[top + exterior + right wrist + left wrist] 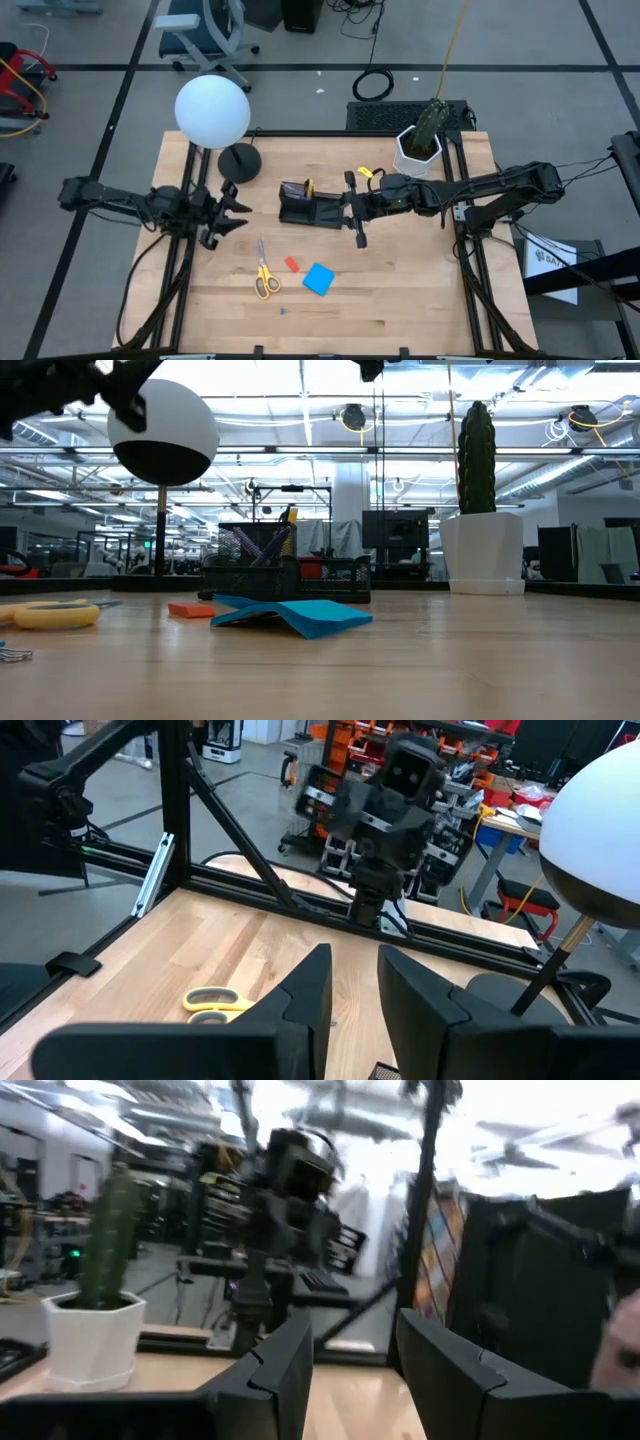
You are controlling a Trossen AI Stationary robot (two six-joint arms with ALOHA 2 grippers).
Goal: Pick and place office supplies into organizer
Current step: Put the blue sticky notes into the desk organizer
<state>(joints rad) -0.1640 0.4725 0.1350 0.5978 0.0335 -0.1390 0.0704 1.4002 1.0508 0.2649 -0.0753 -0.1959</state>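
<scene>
Pale wood worktop point(400, 290) carries everything you need, with a white globe lamp point(212, 110) and a potted cactus point(422, 140) along its far edge. Your right gripper point(358, 222) hovers just beside the black organizer point(310, 207), fingers spread a little with nothing between them. Your left gripper point(228, 213) is in motion well to the left, fingers apart and empty too.

You look to be between picks: pens already stand in the organizer's cup, though how many cannot be told. Still loose on the worktop, nearer you, are one pair of yellow-handled scissors point(265, 277), one red eraser point(292, 264) and one blue pad point(319, 279), plus one tiny bluish bit point(283, 311) nearer still.

Your next move probably calls for swinging the left arm nearward over the eraser or pad, lowering squarely, and closing on a thin, flat thing. The pad lies slightly lifted at one edge, which may help.
</scene>
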